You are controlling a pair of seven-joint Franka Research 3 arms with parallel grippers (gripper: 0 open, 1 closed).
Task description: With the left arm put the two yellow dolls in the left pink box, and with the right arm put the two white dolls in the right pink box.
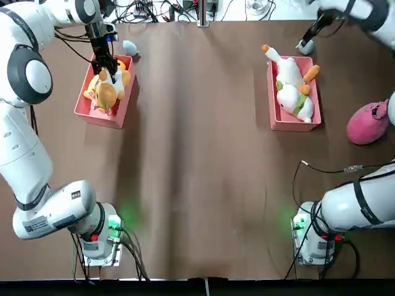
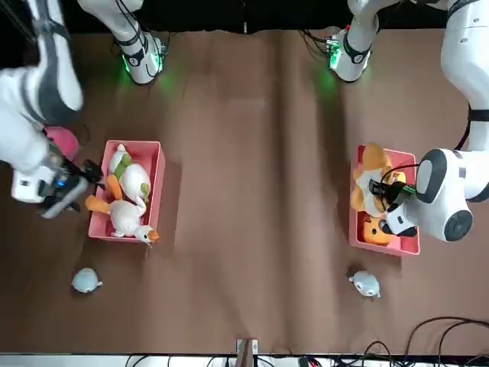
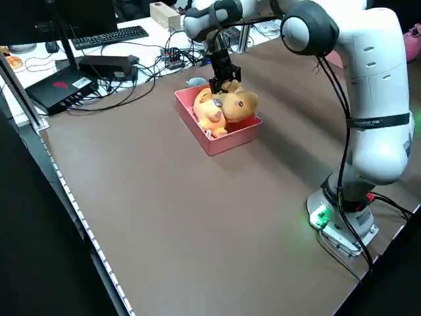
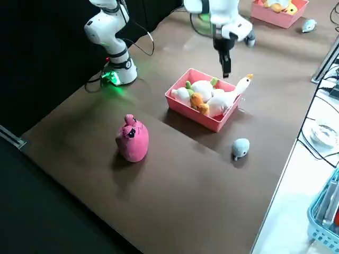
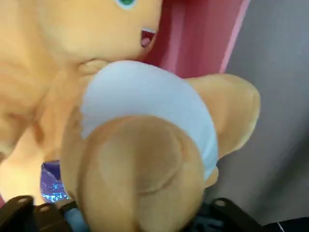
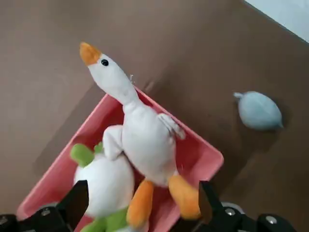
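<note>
The left gripper (image 1: 106,66) is down in the left pink plastic box (image 1: 87,114), opening around a yellow plush doll (image 1: 117,79) that lies against the second yellow plush doll (image 1: 102,94). The right gripper (image 4: 226,67) hangs open above the right pink plastic box (image 1: 272,117), where the white plush goose doll (image 6: 140,137) and the white plush doll with green limbs (image 6: 107,184) both lie.

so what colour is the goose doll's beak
Orange, on the white goose doll lying in the right pink box; clearest in the right wrist view.
</note>
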